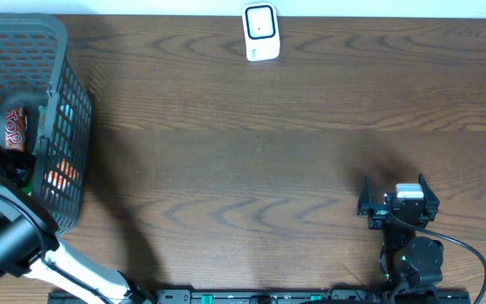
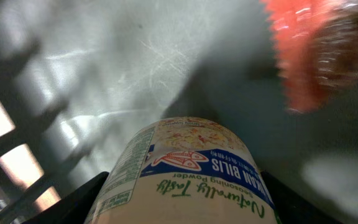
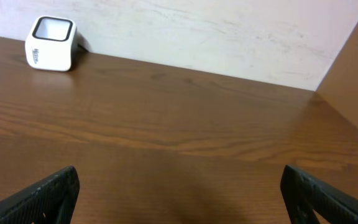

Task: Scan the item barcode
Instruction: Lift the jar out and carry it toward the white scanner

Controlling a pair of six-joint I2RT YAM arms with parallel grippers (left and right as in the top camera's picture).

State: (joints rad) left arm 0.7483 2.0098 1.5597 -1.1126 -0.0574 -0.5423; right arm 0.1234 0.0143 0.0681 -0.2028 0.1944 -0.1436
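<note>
From above, the left arm (image 1: 11,232) reaches into the grey basket (image 1: 67,110) at the bench's (image 1: 243,127) left end. The white scanner (image 1: 261,32) stands at the far edge.

The left wrist camera shows a seasoning jar (image 2: 185,180) in the basket, between the left jaws. They grip it. A red packet (image 2: 306,56) lies near.

In the right wrist view, the right jaws stand wide and hold nothing.

Basket (image 1: 62,101): tight. Slatted wall to one side and a red packet (image 2: 309,50) near on the other. A seasoning jar (image 2: 191,155) fills the span between the left gripper (image 2: 185,205) fingers.

Table (image 1: 243,143): bare wood, free passage from right gripper (image 1: 395,184) to scanner (image 1: 261,32).
</note>
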